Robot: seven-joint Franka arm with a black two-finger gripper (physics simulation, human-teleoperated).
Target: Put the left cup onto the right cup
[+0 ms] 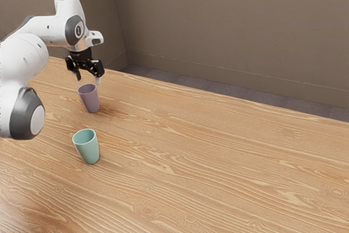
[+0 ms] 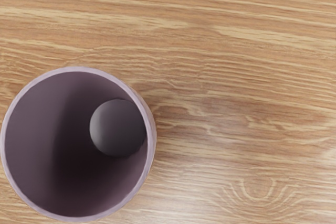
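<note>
End effector hovers open above the upright, tapered mauve cup.

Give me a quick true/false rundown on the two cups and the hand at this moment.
1. The hand hovers over the purple cup. True.
2. The teal cup is stacked on the purple cup. False: they stand apart on the table, the teal cup nearer the exterior camera.
3. Both cups stand upright, mouths up. True.
4. The hand is shut on the purple cup. False: it is open and sits above the rim, not touching it.
5. The purple cup has something in it. False: the wrist view looks straight into it and it is empty.
</note>
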